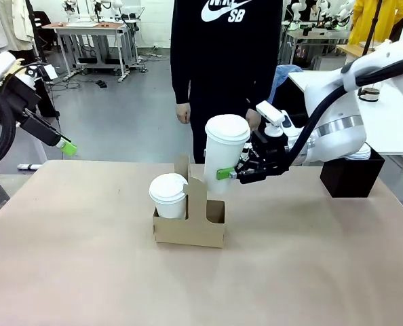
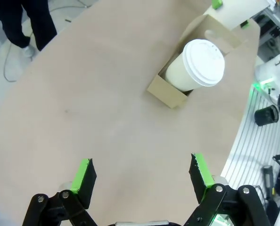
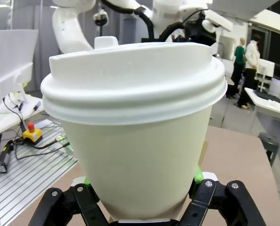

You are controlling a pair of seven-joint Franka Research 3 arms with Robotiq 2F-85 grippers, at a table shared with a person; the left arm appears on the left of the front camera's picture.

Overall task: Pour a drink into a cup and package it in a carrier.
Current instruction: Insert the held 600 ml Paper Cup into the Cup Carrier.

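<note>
One lidded cup (image 1: 168,195) already sits in the carrier (image 1: 190,228) on the table (image 1: 290,272), while the right gripper (image 1: 237,172), jaws clenched on a second lidded cup (image 1: 224,155), holds it above the free slot, not yet seated; the left gripper (image 2: 142,176) hangs released.

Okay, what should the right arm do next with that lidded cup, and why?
Probably lower it straight down. The right hand holds the lidded cup above the carrier, whose right slot looks empty; the left slot already holds another lidded cup.
</note>
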